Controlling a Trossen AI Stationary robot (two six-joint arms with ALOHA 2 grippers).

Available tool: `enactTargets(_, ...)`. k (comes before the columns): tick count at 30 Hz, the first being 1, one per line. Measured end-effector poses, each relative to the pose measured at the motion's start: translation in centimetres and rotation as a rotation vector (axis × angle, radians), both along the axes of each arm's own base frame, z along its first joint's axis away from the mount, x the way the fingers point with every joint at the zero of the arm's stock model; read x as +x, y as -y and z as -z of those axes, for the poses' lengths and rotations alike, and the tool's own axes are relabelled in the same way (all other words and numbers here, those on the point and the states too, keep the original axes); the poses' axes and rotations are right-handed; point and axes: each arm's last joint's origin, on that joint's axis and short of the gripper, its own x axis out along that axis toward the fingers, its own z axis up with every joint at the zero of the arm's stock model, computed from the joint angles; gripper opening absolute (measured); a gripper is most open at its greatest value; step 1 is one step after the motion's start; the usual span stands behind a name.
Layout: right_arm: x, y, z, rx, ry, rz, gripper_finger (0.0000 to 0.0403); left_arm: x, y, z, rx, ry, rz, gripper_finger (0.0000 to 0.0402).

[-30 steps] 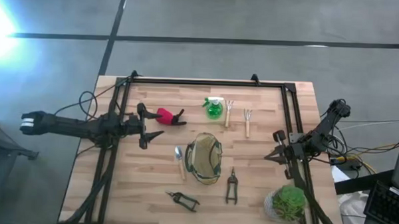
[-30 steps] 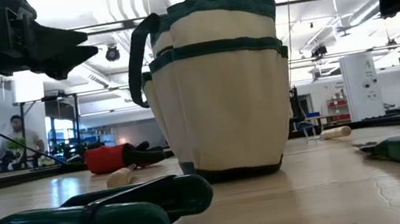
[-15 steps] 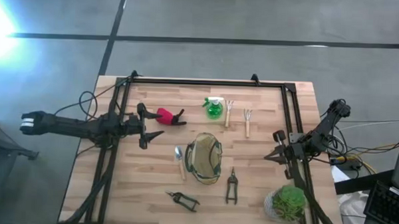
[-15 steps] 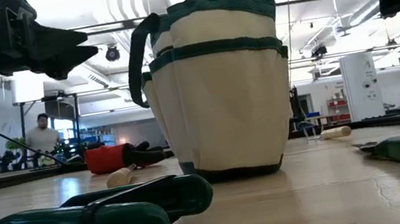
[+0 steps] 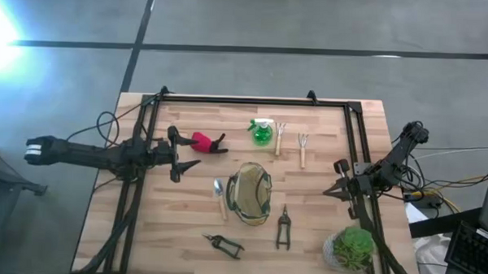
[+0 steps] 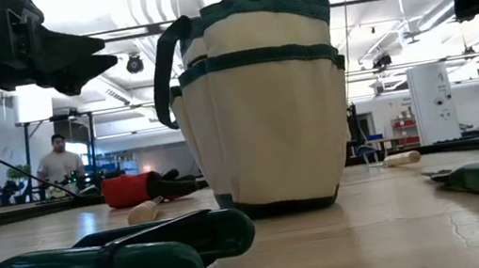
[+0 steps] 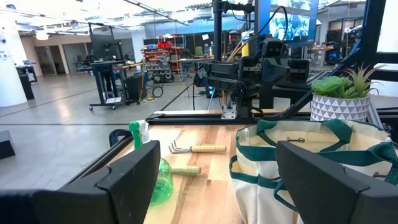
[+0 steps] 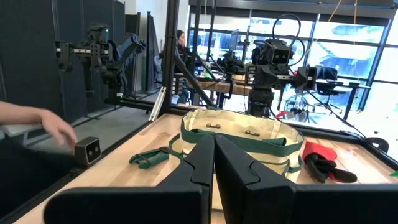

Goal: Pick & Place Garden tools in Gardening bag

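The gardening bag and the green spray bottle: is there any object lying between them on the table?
No. In the high view, only bare wood lies between the gardening bag and the green spray bottle.

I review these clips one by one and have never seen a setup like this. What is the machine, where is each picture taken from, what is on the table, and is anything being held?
It is a robot with two dark arms at a wooden table. One picture looks straight down, one sits at table height, and one rides on each wrist. From above, the left gripper is open, near the red-and-black tool; the right gripper waits shut at the table's right edge. Neither holds anything.

In the middle stands the gardening bag. Around it lie a green spray bottle, two wooden-handled forks, a trowel and two green-handled pruners. The potted plant stands in a corner. A person's hand shows in the right wrist view.
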Motion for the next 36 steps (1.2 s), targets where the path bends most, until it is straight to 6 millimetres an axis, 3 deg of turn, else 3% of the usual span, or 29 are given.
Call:
enactTargets(20,0.0,0.0,-0.2,-0.064,0.033,0.008,0.0008,0.0,0.0,0.0,0.0,0.001,0.0,0.0321)
enactTargets(28,-0.4,0.4,-2.3,0.16,0.187,0.0,0.0008,0.0,0.0,0.0,0.0,0.001,0.0,0.0321)
enactTargets(36,-0.8,0.8,-3.7,0.195,0.317,0.02,0.0008,0.0,0.0,0.0,0.0,0.001,0.0,0.0321)
